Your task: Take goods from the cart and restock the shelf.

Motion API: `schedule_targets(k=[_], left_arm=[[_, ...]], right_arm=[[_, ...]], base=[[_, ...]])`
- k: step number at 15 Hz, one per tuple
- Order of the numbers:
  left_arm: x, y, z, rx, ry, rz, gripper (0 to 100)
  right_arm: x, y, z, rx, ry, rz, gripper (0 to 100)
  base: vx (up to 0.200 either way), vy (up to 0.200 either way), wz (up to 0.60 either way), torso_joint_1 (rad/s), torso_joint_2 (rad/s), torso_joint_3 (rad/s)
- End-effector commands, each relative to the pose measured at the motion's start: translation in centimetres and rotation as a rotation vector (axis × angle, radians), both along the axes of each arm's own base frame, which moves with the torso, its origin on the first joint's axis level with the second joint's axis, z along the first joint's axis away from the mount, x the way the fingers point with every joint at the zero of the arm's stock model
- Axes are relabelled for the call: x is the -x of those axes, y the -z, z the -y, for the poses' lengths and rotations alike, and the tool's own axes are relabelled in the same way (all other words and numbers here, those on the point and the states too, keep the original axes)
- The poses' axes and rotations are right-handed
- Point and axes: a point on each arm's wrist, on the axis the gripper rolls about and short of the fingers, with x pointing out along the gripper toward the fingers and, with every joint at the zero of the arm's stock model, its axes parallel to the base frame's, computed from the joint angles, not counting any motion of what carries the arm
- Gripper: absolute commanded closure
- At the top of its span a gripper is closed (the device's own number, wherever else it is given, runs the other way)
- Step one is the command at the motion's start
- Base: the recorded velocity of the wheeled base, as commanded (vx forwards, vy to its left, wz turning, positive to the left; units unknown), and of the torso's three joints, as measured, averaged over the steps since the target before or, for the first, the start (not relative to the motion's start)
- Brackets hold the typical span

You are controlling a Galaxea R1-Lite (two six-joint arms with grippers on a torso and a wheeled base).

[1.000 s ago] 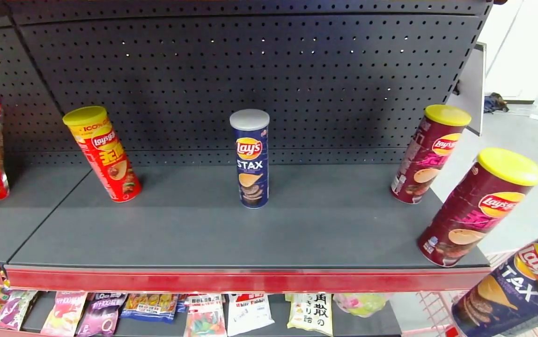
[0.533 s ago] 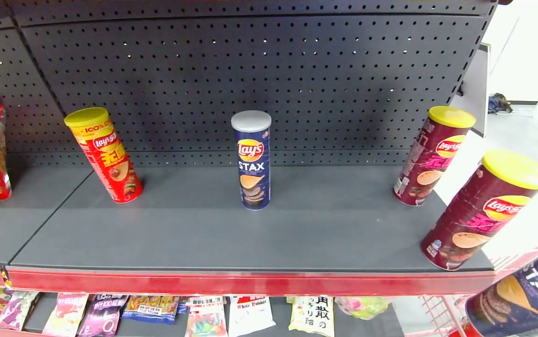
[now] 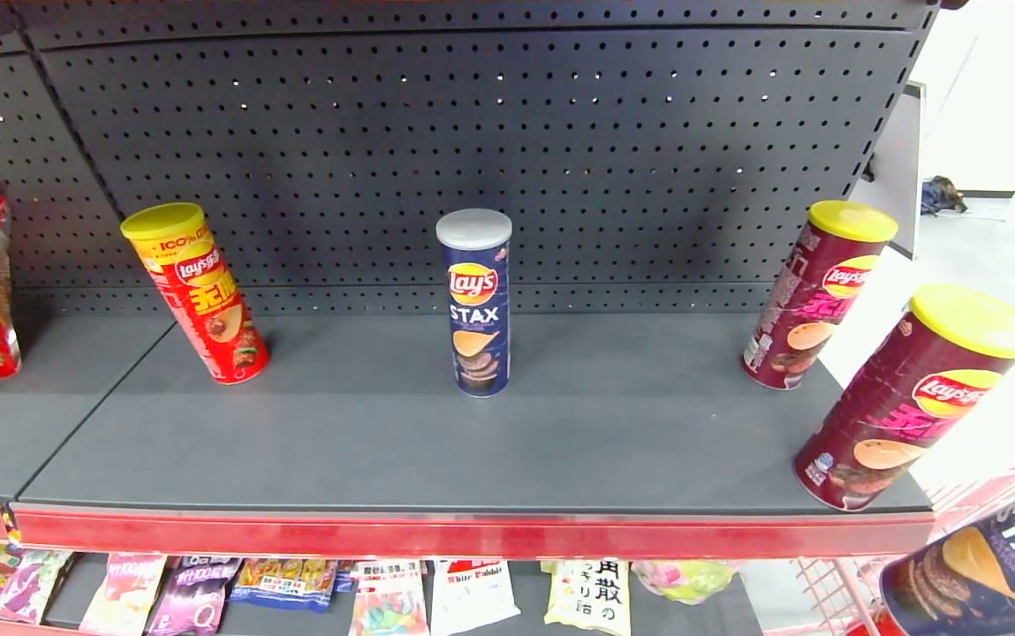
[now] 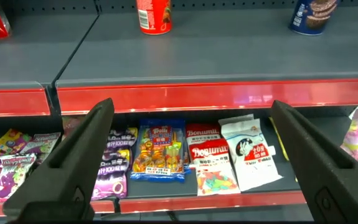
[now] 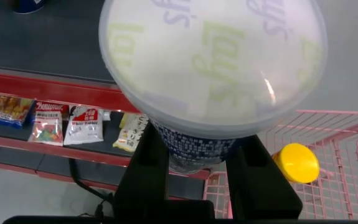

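On the grey shelf (image 3: pixel 383 442) four crisp canisters are counted, all stood on their bases with lids up: one red canister (image 3: pixel 196 291) at the left, one blue canister (image 3: pixel 475 305) in the middle, a rear maroon canister (image 3: pixel 816 296) near the back panel and a front maroon canister (image 3: pixel 909 397) at the shelf's right front corner. A fifth, the held blue canister (image 3: pixel 984 574), is seen off the shelf's right end, lower than the deck and just above the cart (image 3: pixel 816 583). Its long axis is tilted, with the base toward the lower left and the lid end toward the upper right, cut off by the edge of the head view.

From the right wrist its translucent lid (image 5: pixel 213 62) is faced squarely, and the right gripper (image 5: pixel 200 149) is shown clamped round the body, one finger on each side — one yellow lid (image 5: pixel 296 163) is also seen inside the pink wire cart there. From the left wrist the left gripper (image 4: pixel 191 106) is shown spread wide, facing the shelf's red front edge (image 4: pixel 228 96) — snack packets (image 4: pixel 160 152) are laid in a row on the shelf below.
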Motion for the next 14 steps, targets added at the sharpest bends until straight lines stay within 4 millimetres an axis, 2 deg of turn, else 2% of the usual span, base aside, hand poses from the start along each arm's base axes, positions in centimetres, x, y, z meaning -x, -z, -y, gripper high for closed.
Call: schedule_targets(k=[1,6,7,8,9,10,12,14], left_arm=[[0.0,0.0,0.0,-0.003,0.001,0.000,0],[-0.2,-0.3,0.0,-0.025,0.013,-0.019,0],[-0.3,-4.3,0.0,-0.019,0.033,0.002,0],[-3.1,-12.3,0.1,0.093,0.052,-0.024,0],[-4.9,-15.2,0.3,0.105,0.116,-0.039,0],[-6.6,-15.6,0.7,0.050,0.237,-0.085,0],[-9.0,-14.5,1.5,-0.059,0.448,-0.151,0],[-13.7,-13.8,2.3,-0.059,0.546,-0.209,0]], right_arm=[[-0.2,-0.5,0.0,0.002,0.006,0.006,100],[0.5,0.2,-0.2,-0.014,-0.094,0.012,100],[0.5,-0.1,-0.3,-0.021,-0.150,0.015,100],[0.1,-0.2,-0.4,-0.024,-0.191,-0.004,100],[-0.1,-0.1,-0.5,-0.024,-0.219,-0.021,100],[-0.4,-0.2,-0.6,-0.023,-0.246,-0.032,100],[-1.1,-0.7,-0.8,-0.023,-0.267,-0.051,100],[-1.8,-1.3,-0.9,-0.023,-0.270,-0.062,100]], base=[[0.000,0.000,0.00,0.000,0.00,0.000],[0.000,0.000,0.00,0.000,0.00,0.000],[0.000,0.000,0.00,0.000,0.00,0.000],[0.000,0.000,0.00,0.000,0.00,0.000],[0.000,0.000,0.00,0.000,0.00,0.000],[0.000,0.000,0.00,0.000,0.00,0.000],[0.000,0.000,0.00,0.000,0.00,0.000],[0.000,0.000,0.00,0.000,0.00,0.000]])
